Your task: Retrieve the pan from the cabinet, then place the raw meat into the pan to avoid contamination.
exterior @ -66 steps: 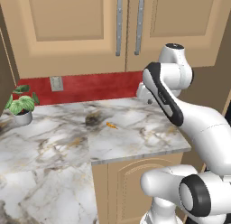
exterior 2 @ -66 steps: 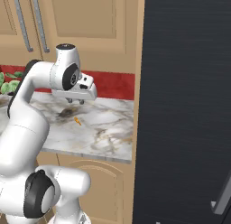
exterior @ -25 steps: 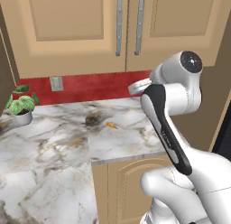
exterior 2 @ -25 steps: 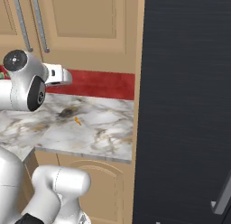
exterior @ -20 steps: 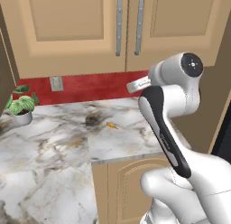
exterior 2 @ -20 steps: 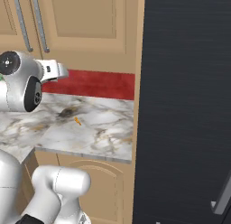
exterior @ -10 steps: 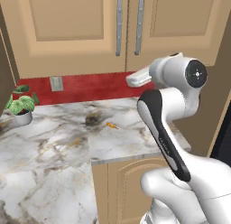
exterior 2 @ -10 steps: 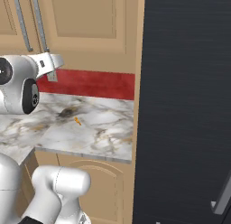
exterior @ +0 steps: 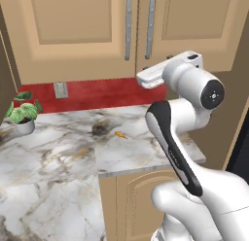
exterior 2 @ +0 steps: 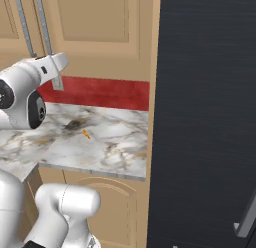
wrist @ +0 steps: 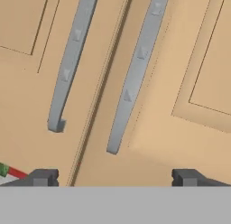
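Just below: cabinet [wrist: 149, 142] handles' [wrist: 135, 74] ends

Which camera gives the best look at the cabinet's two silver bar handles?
The hand view: both handles run large and close across the closed cabinet doors. The left base view shows their lower parts from afar. The right base view shows them at its top left corner, small.

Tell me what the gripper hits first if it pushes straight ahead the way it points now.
Probably the cabinet front. The open gripper faces its two closed doors, with the lower end of the right door's handle roughly centred between the fingertips, so that bar likely comes first. Depth is unclear.
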